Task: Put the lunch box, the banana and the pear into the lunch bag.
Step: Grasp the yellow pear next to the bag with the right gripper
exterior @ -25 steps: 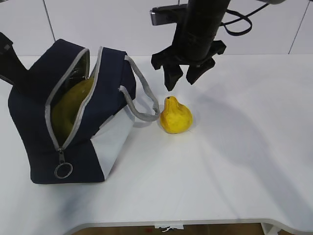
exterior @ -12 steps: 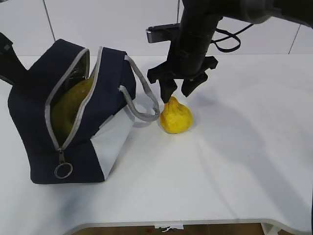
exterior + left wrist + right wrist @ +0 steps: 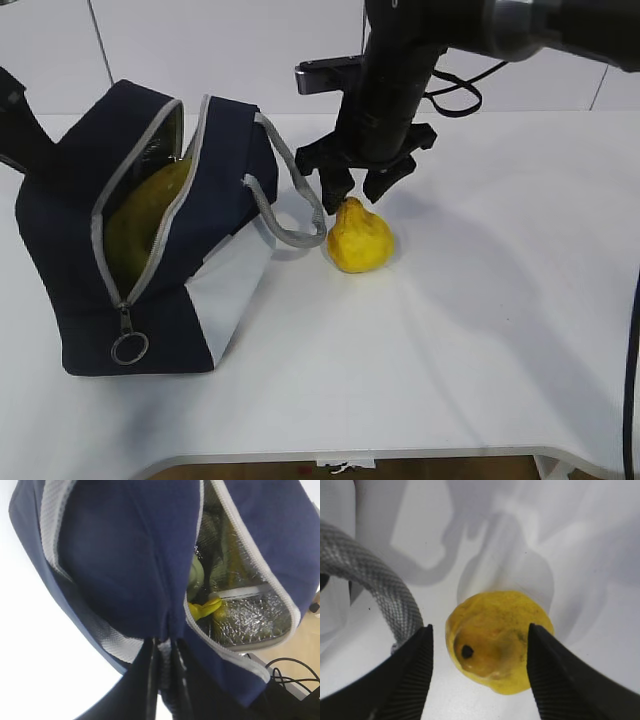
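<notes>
Now right gripper [image 3: 351, 186], jaws wide and empty, should drop straight around pear [image 3: 361, 239], avoiding handle [image 3: 290, 200] at 9 o'clock.

Banana [image 3: 205, 608] mostly hidden inside lunch bag [image 3: 60, 260].

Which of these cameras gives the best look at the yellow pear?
The right wrist view: the pear fills the middle, seen from above, stem end showing, between the open right gripper fingers. The exterior view shows it smaller, beside the lunch bag. The left wrist view misses it.
</notes>
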### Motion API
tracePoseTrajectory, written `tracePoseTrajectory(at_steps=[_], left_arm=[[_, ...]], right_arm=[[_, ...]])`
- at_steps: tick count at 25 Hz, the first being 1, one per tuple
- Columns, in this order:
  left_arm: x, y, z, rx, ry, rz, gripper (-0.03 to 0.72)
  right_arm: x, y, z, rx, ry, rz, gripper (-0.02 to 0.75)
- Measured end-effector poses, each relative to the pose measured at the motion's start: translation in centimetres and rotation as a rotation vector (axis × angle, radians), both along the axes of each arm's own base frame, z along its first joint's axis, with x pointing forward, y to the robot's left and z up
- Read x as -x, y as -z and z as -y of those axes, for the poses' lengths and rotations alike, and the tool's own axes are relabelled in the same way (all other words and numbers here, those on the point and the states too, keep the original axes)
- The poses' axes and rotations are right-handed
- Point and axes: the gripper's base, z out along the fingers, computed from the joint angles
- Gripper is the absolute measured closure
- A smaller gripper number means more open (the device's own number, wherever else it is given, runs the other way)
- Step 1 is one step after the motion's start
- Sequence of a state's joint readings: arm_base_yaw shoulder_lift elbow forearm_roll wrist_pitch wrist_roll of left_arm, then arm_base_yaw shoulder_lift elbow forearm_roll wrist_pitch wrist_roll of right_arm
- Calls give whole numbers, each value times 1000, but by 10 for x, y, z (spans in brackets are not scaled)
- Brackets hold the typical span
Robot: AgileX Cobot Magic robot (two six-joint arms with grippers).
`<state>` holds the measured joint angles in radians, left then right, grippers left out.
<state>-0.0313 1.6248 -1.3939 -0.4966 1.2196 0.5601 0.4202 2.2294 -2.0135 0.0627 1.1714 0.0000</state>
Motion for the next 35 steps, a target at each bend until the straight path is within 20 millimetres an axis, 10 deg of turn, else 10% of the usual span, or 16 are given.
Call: tracePoseTrajectory(at_steps=[18, 25, 35], left_arm=[[0, 0, 0, 0, 0, 0, 673], [0, 0, 0, 0, 0, 0, 673], [0, 0, 0, 0, 0, 0, 673]], right_arm=[[-2, 13, -1, 12, 0, -31, 305], [-2, 11, 4, 70, -8, -35, 473], [-4, -9, 4, 60, -8, 18, 494]])
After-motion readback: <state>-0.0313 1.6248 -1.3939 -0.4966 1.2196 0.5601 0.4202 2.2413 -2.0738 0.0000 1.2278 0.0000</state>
